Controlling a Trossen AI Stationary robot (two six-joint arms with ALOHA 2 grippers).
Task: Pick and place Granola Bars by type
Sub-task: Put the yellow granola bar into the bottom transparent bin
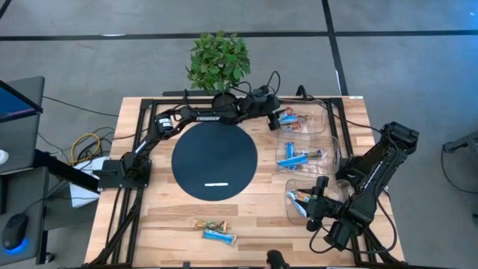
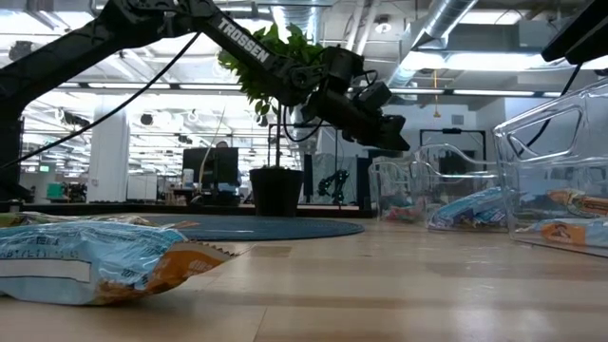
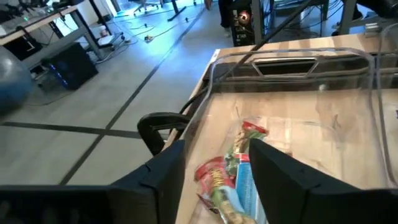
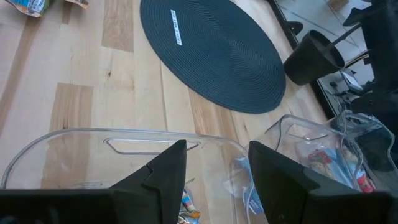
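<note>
Three clear bins stand in a row at the table's right. The far bin holds red-orange granola bars, the middle bin blue bars, and the near bin a few more bars. My left gripper hovers open just above the far bin, with the red-orange bars lying on the bin floor beyond its fingers. My right gripper stands open over the near bin's rim. A green-yellow-brown bar and a blue bar lie flat on the wood near the front edge.
A dark round mat with a thin white strip covers the table's middle. A potted plant stands at the far edge. Black frame rails run along the table's sides, and cables trail off its left.
</note>
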